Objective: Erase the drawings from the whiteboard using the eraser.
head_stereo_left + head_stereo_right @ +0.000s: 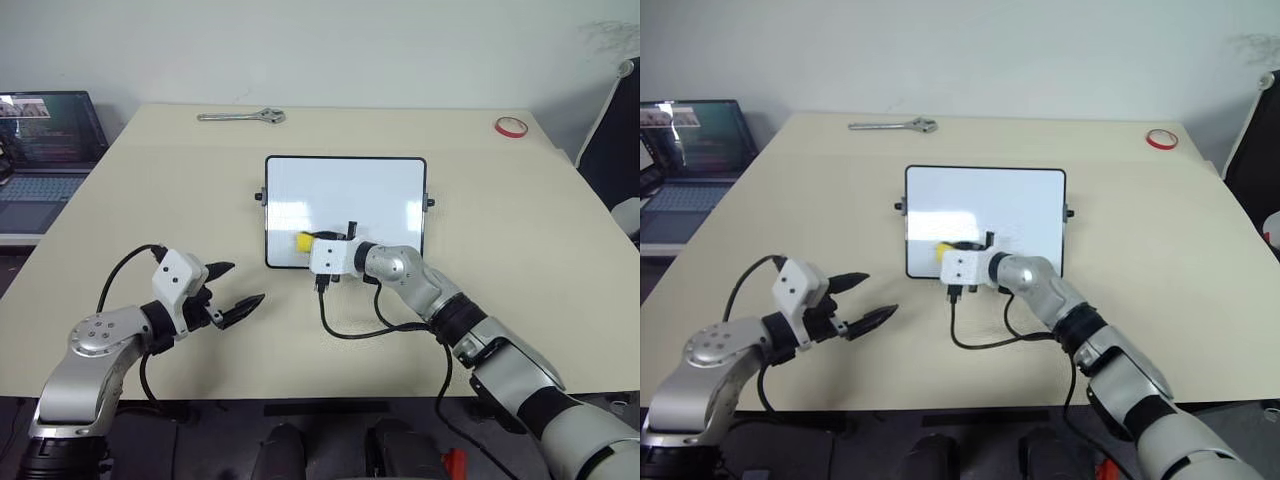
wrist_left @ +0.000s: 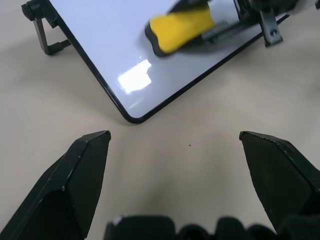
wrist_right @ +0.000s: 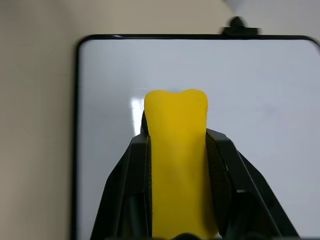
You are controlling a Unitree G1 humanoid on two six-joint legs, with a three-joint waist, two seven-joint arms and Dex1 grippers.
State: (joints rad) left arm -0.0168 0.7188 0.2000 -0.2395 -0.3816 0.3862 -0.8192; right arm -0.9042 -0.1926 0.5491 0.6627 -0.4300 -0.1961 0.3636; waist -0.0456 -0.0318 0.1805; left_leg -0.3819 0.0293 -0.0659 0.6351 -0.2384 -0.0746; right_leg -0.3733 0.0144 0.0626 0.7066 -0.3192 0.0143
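The whiteboard stands tilted on the middle of the beige table, its black frame and side knobs showing. My right gripper is shut on the yellow eraser, which presses against the board's lower left area. In the right wrist view the eraser sticks out between the two black fingers onto the white surface. My left gripper hovers open and empty over the table, left of and nearer than the board's corner. I cannot make out any drawings; the wrist hides part of the board's near edge.
A metal wrench lies at the table's far edge. A red tape ring sits at the far right corner. A laptop stands off the table's left side. Black cables loop on the table under my right arm.
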